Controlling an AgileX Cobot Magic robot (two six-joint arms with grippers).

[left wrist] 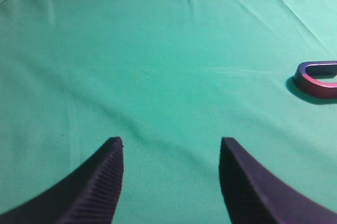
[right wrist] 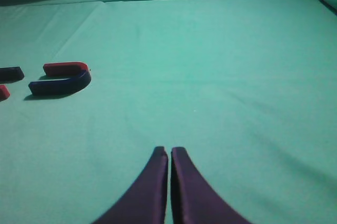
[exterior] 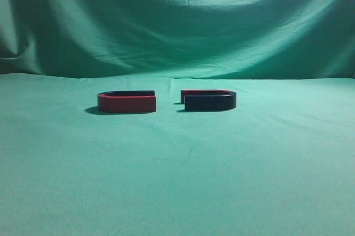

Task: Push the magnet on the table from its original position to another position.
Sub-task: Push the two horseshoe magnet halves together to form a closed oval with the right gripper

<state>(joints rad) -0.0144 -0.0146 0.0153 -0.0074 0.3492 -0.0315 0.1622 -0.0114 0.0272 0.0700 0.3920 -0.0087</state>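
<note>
Two horseshoe magnets lie flat on the green cloth with their open ends facing each other across a small gap. The left magnet (exterior: 126,101) shows its red arm in front; the right magnet (exterior: 209,100) shows its dark blue arm in front. The left magnet's bend shows at the right edge of the left wrist view (left wrist: 317,79). The right magnet (right wrist: 63,78) lies far left in the right wrist view, with the left magnet's tips (right wrist: 7,79) at the frame edge. My left gripper (left wrist: 171,147) is open and empty. My right gripper (right wrist: 169,153) is shut and empty. Neither arm shows in the exterior view.
A green cloth (exterior: 177,180) covers the table and hangs as a backdrop (exterior: 177,19) behind. Only the two magnets lie on it.
</note>
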